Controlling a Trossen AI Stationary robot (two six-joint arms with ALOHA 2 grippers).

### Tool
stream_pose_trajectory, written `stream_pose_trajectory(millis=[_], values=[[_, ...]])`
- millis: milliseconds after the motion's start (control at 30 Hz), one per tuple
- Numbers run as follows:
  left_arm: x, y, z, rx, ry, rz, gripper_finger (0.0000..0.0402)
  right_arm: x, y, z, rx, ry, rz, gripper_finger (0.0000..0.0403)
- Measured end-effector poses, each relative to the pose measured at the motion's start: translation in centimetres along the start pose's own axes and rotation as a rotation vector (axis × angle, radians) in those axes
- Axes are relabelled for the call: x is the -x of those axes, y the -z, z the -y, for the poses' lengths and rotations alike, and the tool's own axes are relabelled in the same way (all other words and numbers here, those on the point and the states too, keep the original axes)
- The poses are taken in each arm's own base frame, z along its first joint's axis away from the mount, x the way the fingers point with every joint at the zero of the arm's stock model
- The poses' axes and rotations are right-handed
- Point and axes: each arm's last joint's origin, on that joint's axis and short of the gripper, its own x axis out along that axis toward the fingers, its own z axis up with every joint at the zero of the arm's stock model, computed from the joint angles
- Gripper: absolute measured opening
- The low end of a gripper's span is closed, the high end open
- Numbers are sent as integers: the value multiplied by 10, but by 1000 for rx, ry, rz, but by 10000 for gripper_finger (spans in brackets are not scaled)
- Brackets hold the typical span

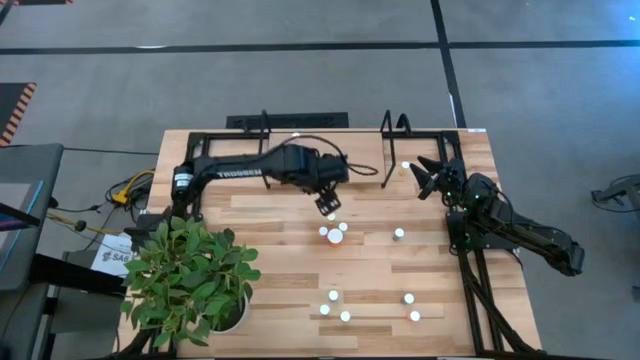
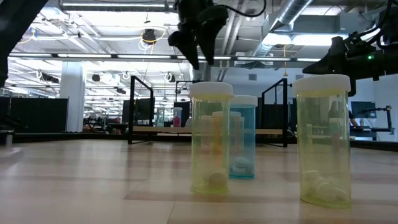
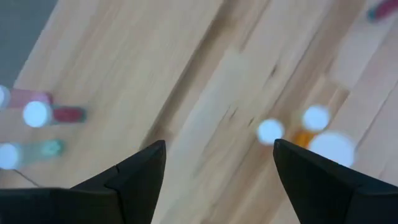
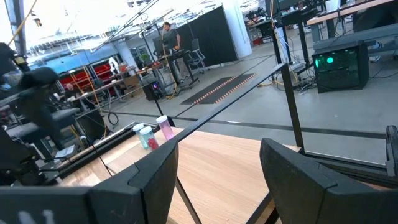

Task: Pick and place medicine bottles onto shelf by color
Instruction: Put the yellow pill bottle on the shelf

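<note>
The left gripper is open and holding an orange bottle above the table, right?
Not quite. The left gripper is open above the table, but holds nothing. The left wrist view shows bare wood between its fingers, with the orange bottle down on the table.

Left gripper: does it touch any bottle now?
Apart. In the left wrist view, the open left gripper hangs above the table, empty, with the bottles well below.

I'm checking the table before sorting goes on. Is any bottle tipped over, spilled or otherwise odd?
Nothing stands out. The medicine bottles on the tabletop show their caps upward in the high view, and the nearest ones stand upright in the low view. No spill is visible. Both grippers are empty.
</note>
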Motion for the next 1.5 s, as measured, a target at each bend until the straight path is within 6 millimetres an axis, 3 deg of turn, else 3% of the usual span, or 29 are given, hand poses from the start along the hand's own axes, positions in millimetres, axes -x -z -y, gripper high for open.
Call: stream_pose_trajectory(millis=[100,267,667,1500], values=[[-7,1,15,72,-28,35,283,0,0,0,0,0,0,249],[-40,6,33,243,-57,-37,283,0,0,0,0,0,1,249],[-80,9,46,490,6,-173,283,0,0,0,0,0,-1,249],[-120,11,50,508,-30,-220,283,0,0,0,0,0,0,249]])
